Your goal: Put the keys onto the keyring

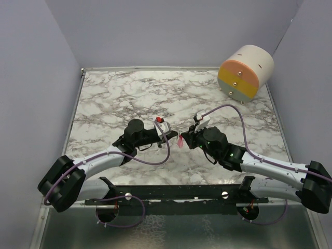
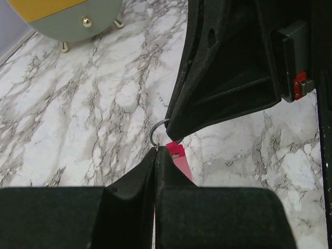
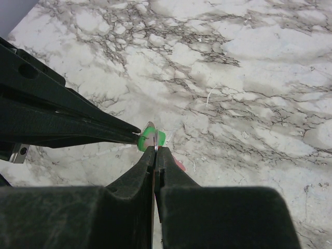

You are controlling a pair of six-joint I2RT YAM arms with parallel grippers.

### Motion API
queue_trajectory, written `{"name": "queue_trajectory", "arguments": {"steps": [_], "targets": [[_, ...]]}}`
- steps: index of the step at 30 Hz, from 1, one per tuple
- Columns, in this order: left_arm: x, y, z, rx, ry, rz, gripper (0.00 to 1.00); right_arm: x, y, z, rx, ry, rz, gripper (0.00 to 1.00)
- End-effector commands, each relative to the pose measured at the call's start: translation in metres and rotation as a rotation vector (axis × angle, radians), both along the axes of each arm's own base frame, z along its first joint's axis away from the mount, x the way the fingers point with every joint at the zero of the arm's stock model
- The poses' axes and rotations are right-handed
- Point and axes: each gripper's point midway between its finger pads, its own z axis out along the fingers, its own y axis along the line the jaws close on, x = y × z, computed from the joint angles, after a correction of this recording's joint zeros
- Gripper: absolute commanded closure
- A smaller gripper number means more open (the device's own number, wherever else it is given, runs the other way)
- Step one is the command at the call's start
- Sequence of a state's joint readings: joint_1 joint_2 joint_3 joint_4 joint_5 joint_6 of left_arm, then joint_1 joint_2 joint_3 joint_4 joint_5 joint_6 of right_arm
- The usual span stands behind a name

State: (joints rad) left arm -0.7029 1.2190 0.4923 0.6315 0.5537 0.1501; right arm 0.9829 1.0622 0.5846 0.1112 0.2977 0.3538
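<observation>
Both arms stretch in low and meet over the middle of the table (image 1: 104,93), so each can steady the tiny bits for the other. The right fingers are clenched on the keyring (image 2: 151,134), with the pink key (image 2: 179,155) just beside. The left fingers seem to pinch the green key (image 3: 160,138).

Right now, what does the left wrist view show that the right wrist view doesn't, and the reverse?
Left wrist only: the round pastel drawer box, the metal keyring as a loop, and the pink-red key in clear view. Right wrist only: the green key. Both: the left gripper and right gripper, shut, meeting tip to tip over the marble table.
</observation>
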Motion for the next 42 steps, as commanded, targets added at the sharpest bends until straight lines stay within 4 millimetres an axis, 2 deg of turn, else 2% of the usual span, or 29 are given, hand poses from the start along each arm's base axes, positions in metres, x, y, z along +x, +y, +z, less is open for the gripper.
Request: {"name": "queue_trajectory", "arguments": {"steps": [1,8,19,42], "targets": [[-0.006,-0.002,0.003,0.009,-0.035,-0.021,1.00,-0.002,0.006,0.011,0.019,-0.008,0.018,0.99],[-0.003,-0.002,0.001,0.024,-0.048,0.007,1.00,-0.003,0.005,0.012,0.022,-0.008,0.022,0.99],[0.006,0.008,0.012,0.016,-0.099,0.098,1.00,-0.004,0.004,0.011,0.023,-0.004,0.023,0.99],[0.005,-0.002,-0.004,0.066,-0.099,0.090,1.00,-0.003,0.004,0.014,0.028,-0.009,0.020,0.99]]}}
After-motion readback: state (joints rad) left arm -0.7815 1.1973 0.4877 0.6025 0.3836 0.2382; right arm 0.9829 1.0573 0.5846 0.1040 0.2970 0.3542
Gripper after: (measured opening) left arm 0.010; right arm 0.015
